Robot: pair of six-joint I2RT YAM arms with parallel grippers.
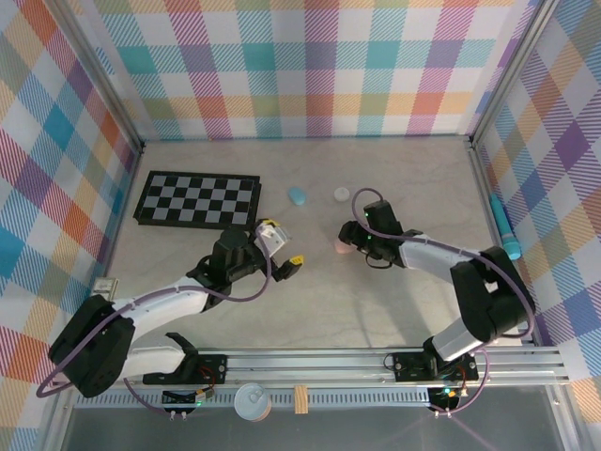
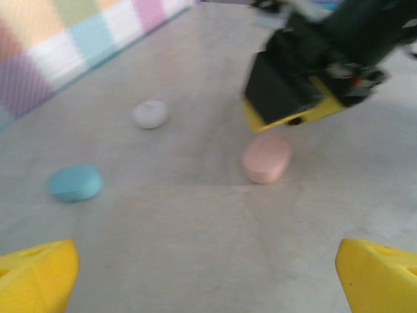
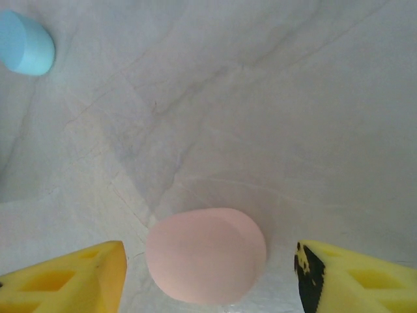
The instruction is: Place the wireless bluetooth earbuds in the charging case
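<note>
A pink oval charging case lies shut on the table, seen too in the top view and the left wrist view. My right gripper stands open around it, a yellow finger on each side with a gap to the case. A blue case and a white case lie farther back, both closed. My left gripper hangs open to the left of the pink case, with nothing between its fingers. The earbuds are out of view.
A black-and-white chequered board lies at the back left. A thick teal tube rests by the right wall. A round tin and a small wooden block sit on the near rail.
</note>
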